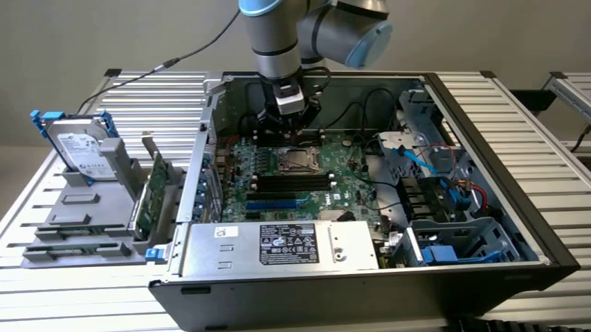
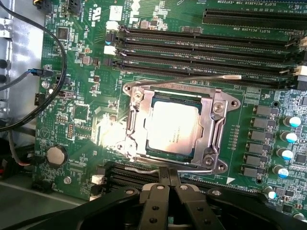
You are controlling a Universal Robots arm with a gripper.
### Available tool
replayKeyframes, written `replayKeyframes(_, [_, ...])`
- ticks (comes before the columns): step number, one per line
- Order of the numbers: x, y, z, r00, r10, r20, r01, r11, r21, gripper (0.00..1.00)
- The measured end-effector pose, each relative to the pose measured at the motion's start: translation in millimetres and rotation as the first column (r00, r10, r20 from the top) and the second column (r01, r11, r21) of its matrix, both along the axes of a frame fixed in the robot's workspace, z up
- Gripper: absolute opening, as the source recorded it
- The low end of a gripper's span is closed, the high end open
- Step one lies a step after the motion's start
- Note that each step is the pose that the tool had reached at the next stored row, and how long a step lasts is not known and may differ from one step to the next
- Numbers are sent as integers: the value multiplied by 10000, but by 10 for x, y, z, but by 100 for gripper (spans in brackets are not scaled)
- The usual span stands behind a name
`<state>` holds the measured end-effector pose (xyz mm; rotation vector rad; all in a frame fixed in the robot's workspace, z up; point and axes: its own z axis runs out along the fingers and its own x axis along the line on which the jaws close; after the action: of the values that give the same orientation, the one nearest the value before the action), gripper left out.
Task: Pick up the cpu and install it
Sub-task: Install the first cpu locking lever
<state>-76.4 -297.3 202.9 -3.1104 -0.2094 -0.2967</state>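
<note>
Your claw (image 1: pixel 293 133) hangs inside the open computer case (image 1: pixel 185 207), in the upper middle of the exterior view. Its fingers are clenched together, with nothing between them. The cpu (image 2: pixel 172 125) sits flat in the metal socket frame (image 2: pixel 218 115) on the green motherboard (image 1: pixel 347 173). In the exterior view it lies just below the claw — close beyond the tips but not touching them. The cpu is square, so it has no long axis, and its edges run roughly along the dark memory slots (image 2: pixel 192 52) beside it.
</note>
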Motion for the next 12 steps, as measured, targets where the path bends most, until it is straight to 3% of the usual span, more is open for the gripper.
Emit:
replayKeyframes(6, [0,52,-6,9999,-103,1,103,9999,-45,11])
replayKeyframes(12, [1,58,-6,9999,-130,-12,130,9999,-107,11])
